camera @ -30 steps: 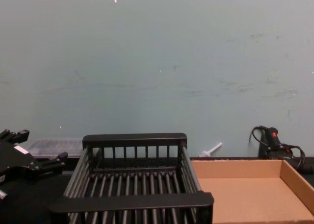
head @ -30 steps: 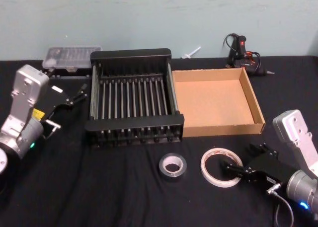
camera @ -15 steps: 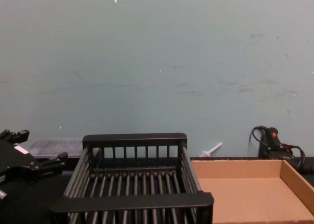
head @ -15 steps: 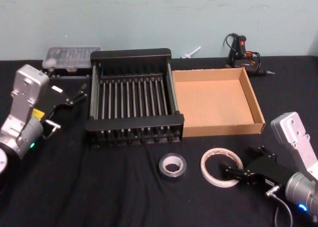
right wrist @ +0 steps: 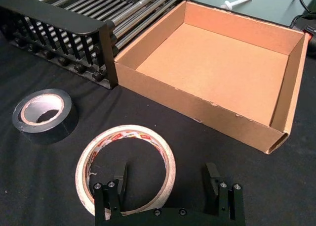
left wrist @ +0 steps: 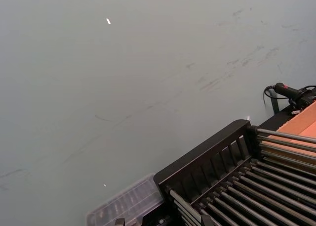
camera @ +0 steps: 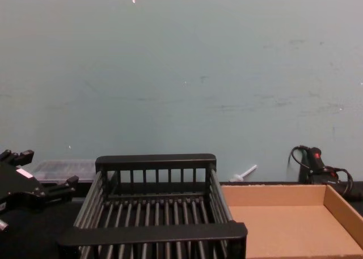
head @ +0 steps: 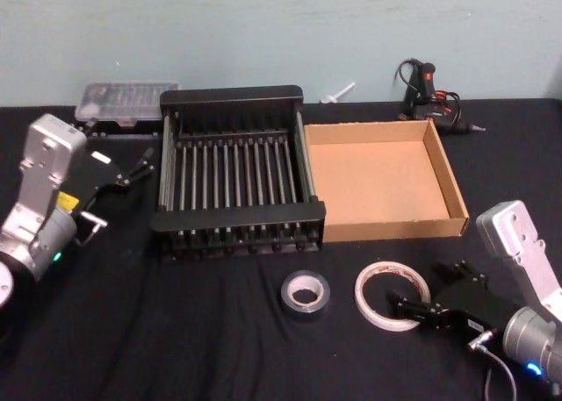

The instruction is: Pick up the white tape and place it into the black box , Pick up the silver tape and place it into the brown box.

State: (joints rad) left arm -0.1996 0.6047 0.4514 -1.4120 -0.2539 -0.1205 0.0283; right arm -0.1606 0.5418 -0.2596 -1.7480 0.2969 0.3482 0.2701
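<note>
At the lower right of the head view, the right gripper (head: pixel 420 308) sits low over the black tablecloth (head: pixel 176 331) with its fingers spread apart and holding nothing. In the right wrist view one finger (right wrist: pixel 120 179) stands inside the white tape (right wrist: pixel 126 165), near its closest edge, and the other finger (right wrist: pixel 212 179) stands outside it, so the jaws straddle the ring's wall without pinching it.

Just left of the ring, in the lower centre of the head view, the silver tape (head: pixel 305 294) lies flat, apart from the white ring.

Beyond both rolls, at mid-frame, the black box (head: pixel 237 214) and the brown box (head: pixel 399 227) stand side by side with their walls touching, both empty.

At the left edge the left gripper (head: pixel 139 166) hangs raised beside the crate; whether its fingers are parted I cannot tell.

The risk, as I judge it, is in the closing: the ring is thin and flat, so a pinch set too high may slip off its wall, or push it sideways into the silver roll. Once lifted, the wide ring could snag on the crate's thick front rim.
</note>
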